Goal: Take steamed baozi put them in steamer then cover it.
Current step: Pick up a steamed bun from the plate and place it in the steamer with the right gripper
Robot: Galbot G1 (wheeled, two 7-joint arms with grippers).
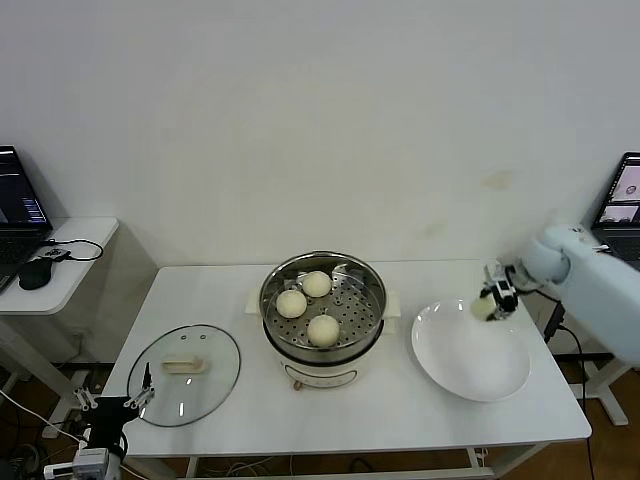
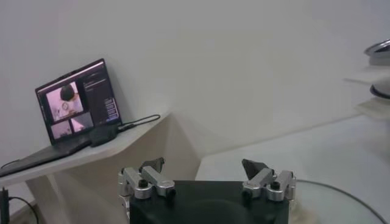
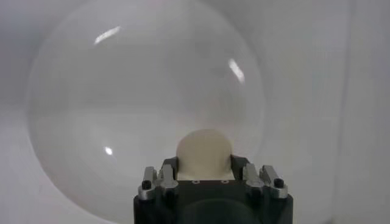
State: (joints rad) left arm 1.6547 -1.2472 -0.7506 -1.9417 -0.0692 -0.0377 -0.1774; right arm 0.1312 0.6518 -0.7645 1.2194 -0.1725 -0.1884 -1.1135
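Scanning from the table's left edge, I have the glass lid (image 1: 184,374) lying flat near the front-left corner, with my left gripper (image 1: 138,398) parked at that lid's near-left rim, fingers spread wide and holding nothing. Moving toward the middle of the table (image 1: 230,290), the steamer (image 1: 323,316) stands uncovered with three steamed baozi (image 1: 322,329) on its perforated tray: one toward the front, two toward the back. Further right, close to the table's right edge, sits the white plate (image 1: 470,355), bare of buns. My right gripper (image 1: 487,303) hangs over the plate's far rim, fingers pressed onto the fourth baozi (image 3: 204,148); the right wrist view shows the bun pinched between the pads with the plate below it.

What the next move turns on, as I judge it: the steamer lies to the left of the held bun, across the plate's left rim, and the right arm alone is placed for the carry. The tray's open room looks to be on its right side, the side nearest this gripper.
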